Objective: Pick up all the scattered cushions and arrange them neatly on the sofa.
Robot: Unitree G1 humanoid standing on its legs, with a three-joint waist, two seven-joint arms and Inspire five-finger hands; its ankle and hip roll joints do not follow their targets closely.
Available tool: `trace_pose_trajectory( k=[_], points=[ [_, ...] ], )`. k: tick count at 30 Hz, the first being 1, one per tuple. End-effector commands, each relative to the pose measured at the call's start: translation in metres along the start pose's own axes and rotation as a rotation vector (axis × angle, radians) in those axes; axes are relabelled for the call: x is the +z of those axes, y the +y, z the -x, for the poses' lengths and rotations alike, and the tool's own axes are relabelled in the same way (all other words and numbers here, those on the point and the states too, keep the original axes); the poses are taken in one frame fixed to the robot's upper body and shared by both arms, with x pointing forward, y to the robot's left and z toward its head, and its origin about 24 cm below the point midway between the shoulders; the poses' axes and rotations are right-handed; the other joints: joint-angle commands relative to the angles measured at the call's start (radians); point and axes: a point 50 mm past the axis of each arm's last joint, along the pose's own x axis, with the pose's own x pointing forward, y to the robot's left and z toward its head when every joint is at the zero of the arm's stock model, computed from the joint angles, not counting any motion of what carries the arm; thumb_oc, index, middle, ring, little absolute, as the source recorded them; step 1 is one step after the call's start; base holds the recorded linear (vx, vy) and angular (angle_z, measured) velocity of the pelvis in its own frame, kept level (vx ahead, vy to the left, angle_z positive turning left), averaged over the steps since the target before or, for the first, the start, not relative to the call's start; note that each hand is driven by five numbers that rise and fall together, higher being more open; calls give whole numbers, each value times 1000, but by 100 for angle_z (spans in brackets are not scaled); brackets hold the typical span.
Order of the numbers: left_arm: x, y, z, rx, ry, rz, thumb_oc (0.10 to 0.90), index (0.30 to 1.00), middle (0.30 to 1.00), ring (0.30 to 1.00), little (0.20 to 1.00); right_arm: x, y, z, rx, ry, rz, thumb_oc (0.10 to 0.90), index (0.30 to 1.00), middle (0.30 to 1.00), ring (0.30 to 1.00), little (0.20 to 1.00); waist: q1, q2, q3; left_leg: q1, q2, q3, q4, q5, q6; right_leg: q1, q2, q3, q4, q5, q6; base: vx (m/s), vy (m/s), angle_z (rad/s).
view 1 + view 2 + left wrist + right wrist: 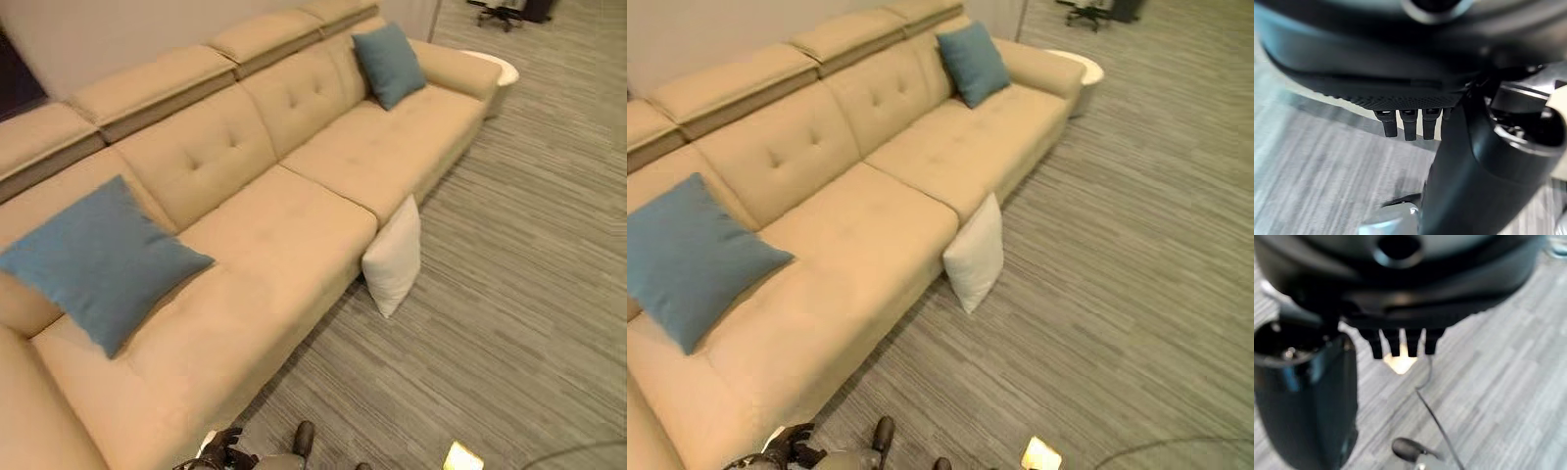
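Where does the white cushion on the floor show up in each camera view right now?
Left eye view: white cushion stands on the carpet just right of centre, leaning against the sofa front.
Right eye view: same cushion at the centre, against the sofa front.
Wrist views: carpet, no cushion visible.
Shared landmark: far blue cushion at the sofa's end.

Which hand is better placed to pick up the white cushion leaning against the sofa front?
Probably the right. The white cushion stands on the floor right of centre, off the sofa. Both the left hand and the right hand hang empty with straight fingers.
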Motion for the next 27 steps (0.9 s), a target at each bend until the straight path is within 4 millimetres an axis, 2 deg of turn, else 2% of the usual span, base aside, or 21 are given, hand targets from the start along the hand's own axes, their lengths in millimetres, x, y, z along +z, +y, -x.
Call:
trace_pose_trajectory(
  k=[1, 3, 4, 5, 6, 8, 11, 13, 15, 16, 17, 18, 20, 22, 23, 24, 25, 27],
  points=[
    [24, -7, -3, -22, -75, 33, 800, 900, 900, 900, 900, -2, -17, -1, -58, -4, 8, 800, 900, 900, 900, 900, 25, 0, -27, -40, -23, -6, 71, -86, 0, 40, 35, -38, 85, -73, 102, 148, 133, -125],
    [27, 0, -4, 1, -87, 61, 800, 900, 900, 900, 900, 10, -14, -2, -43, -48, 13, 800, 900, 900, 900, 900, 26, 8, -8, -8, 4, 35, 61, -90, 19, -48, 7, -42, 260, -45, 134, 114, 133, -53],
    [30, 4, -4, 13, -99, 61, 800, 900, 900, 900, 900, 21, -12, -3, -34, -88, 21, 800, 900, 900, 900, 900, 20, 17, 10, 19, 25, 65, 57, -100, 30, -120, -24, -89, 364, -14, 148, 75, 63, -86],
    [30, 4, -4, 13, -99, 62, 800, 900, 900, 900, 900, 22, -12, -3, -34, -88, 21, 800, 900, 900, 900, 900, 21, 16, 10, 19, 24, 66, 57, -101, 30, -122, -25, -88, 368, -17, 149, 87, 42, -97],
    [31, 6, -4, 17, -102, 62, 800, 900, 900, 900, 900, 25, -10, -3, -30, -100, 24, 800, 900, 900, 900, 900, 20, 19, 15, 34, 31, 79, 56, -111, 32, -141, -49, -126, 379, -10, 146, 79, -1, -63],
    [29, 9, -4, 31, -97, 73, 800, 900, 900, 900, 900, 32, -9, -3, -27, -124, 43, 800, 900, 900, 900, 900, 22, 19, 18, 61, 41, 104, 53, -134, 33, -174, -85, -200, 339, 10, 127, 143, -33, -25],
    [29, 10, -5, 38, -95, 99, 800, 900, 900, 900, 900, 39, -8, -3, -24, -139, 55, 800, 900, 900, 900, 900, 13, 8, 18, 117, 37, 118, 25, -163, 30, -218, -89, -259, 203, 65, 125, 245, -103, -46],
    [32, 9, -5, 33, -101, 92, 800, 900, 900, 900, 900, 38, -7, -3, -21, -134, 63, 800, 900, 900, 900, 900, -8, 5, 24, 154, 35, 106, 9, -180, 19, -259, -79, -263, 119, 101, 142, 276, -138, -29],
    [31, 5, -5, 18, -97, 63, 800, 900, 900, 900, 900, 32, -7, -3, -18, -113, 68, 800, 900, 900, 900, 900, -19, -2, 22, 187, 31, 92, -3, -200, 8, -247, -75, -259, 72, 115, 154, 338, -216, 20],
    [26, 1, -4, 5, -82, 44, 800, 900, 900, 900, 900, 23, -6, -2, -14, -93, 78, 800, 900, 900, 900, 900, -23, -7, 8, 221, 41, 90, -13, -219, -1, -223, -78, -262, 63, 131, 147, 495, -362, 43],
    [23, -3, -4, -7, -72, 31, 800, 900, 900, 900, 900, 17, -8, -2, -14, -75, 86, 800, 900, 900, 900, 900, -28, -1, -1, 245, 72, 89, 5, -239, -20, -198, -69, -251, 77, 118, 133, 379, -280, 44],
    [23, -3, -4, -7, -72, 31, 800, 900, 900, 900, 900, 18, -8, -2, -14, -76, 86, 800, 900, 900, 900, 900, -31, -4, -4, 240, 69, 87, 5, -235, -19, -201, -72, -253, 77, 120, 134, 279, -258, 22],
    [20, -6, -3, -15, -62, 28, 800, 900, 900, 900, 900, 17, -8, -2, -11, -71, 94, 800, 900, 900, 900, 900, -28, -6, -8, 227, 94, 93, 75, -235, -46, -168, -62, -247, 78, 98, 113, 187, -249, 18],
    [23, -8, -4, -25, -66, 18, 800, 900, 900, 900, 900, 24, -9, -3, -10, -90, 84, 800, 900, 900, 900, 900, -23, -14, 12, 129, 117, 88, 296, -158, -67, -131, -50, -231, 74, 74, 86, 130, -325, 2],
    [27, -8, -4, -27, -77, 15, 800, 900, 900, 900, 900, 29, -9, -3, -12, -108, 71, 800, 900, 900, 900, 900, -14, -22, 30, 63, 121, 74, 410, -115, -65, -117, -44, -227, 74, 63, 68, 84, -309, -1],
    [29, -8, -4, -27, -86, 16, 800, 900, 900, 900, 900, 31, -10, -3, -15, -115, 64, 800, 900, 900, 900, 900, -8, -29, 39, 29, 121, 73, 468, -98, -58, -103, -41, -218, 69, 53, 59, 106, -297, -32],
    [31, -9, -4, -33, -94, 11, 800, 900, 900, 900, 900, 33, -13, -3, -21, -118, 61, 800, 900, 900, 900, 900, -2, -34, 48, -16, 119, 71, 529, -95, -50, -90, -35, -210, 65, 41, 49, 136, -219, -37],
    [36, -12, -4, -40, -109, 2, 800, 900, 900, 900, 900, 34, -17, -4, -34, -122, 65, 800, 900, 900, 900, 900, 10, -30, 56, -56, 97, 68, 519, -136, -34, -60, -16, -186, 60, 23, 43, 211, -155, -26]
  ],
)
